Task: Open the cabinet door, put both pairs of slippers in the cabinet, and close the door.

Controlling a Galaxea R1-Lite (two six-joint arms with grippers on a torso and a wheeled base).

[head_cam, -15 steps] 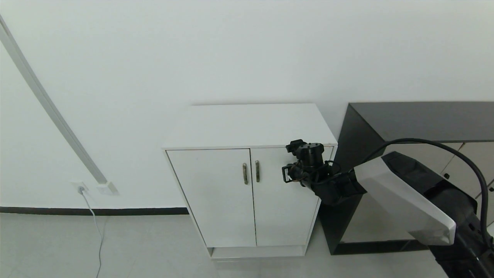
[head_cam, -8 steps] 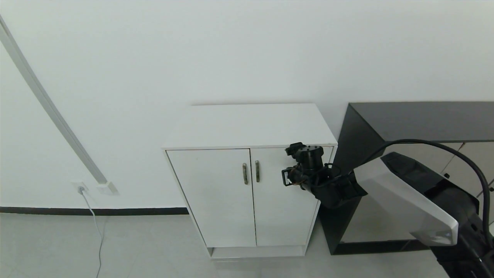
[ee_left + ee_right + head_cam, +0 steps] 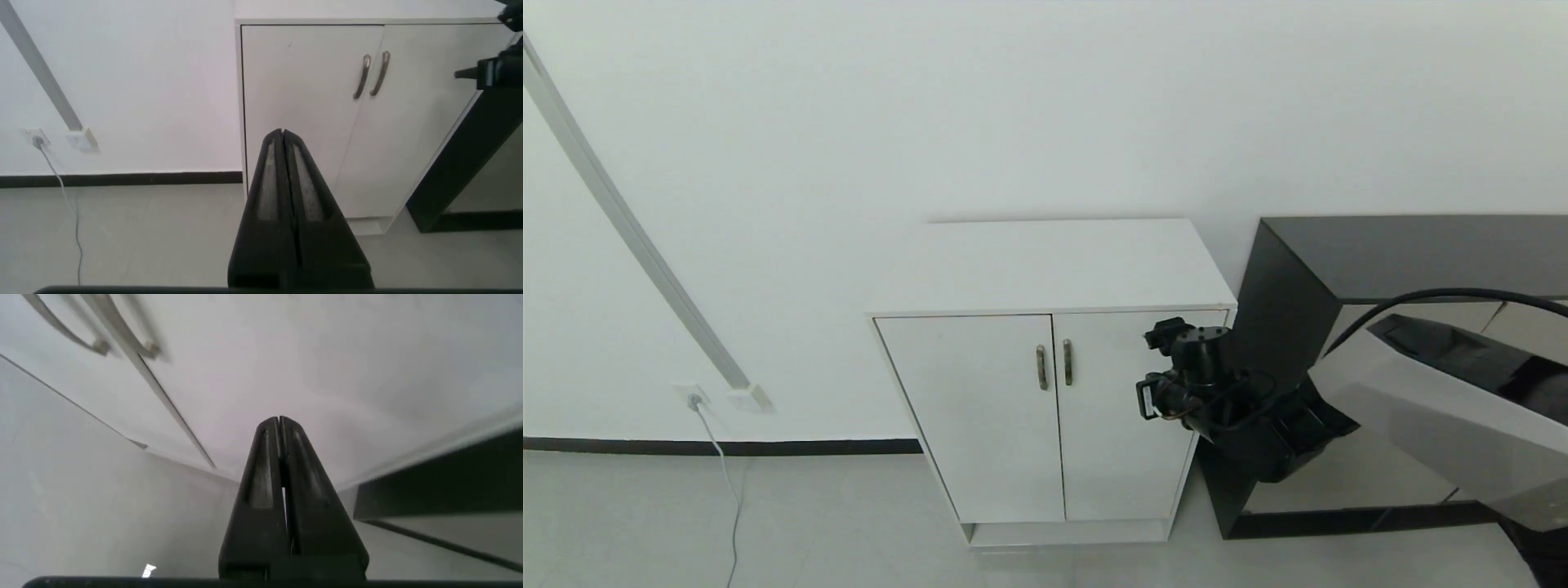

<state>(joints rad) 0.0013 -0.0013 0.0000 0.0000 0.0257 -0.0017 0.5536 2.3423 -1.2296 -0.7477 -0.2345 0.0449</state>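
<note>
The white cabinet (image 3: 1045, 269) stands against the wall with both doors (image 3: 980, 416) shut. Its two metal handles (image 3: 1054, 366) sit side by side at the centre seam. My right arm's wrist (image 3: 1201, 367) hangs in front of the right door's outer edge, at handle height. In the right wrist view my right gripper (image 3: 279, 423) is shut and empty, pointing at the right door (image 3: 327, 367), with the handles (image 3: 98, 327) off to one side. My left gripper (image 3: 282, 135) is shut and empty, held back from the cabinet (image 3: 310, 114) and above the floor.
A black cabinet (image 3: 1339, 253) with light-coloured fronts stands right beside the white one. A wall socket (image 3: 693, 398) with a cable trailing to the floor is at the left. Grey tiled floor (image 3: 768, 523) lies open in front.
My right arm has drawn back to the right and a little lower, away from the middle of the right door. The cabinet doors stay shut.
</note>
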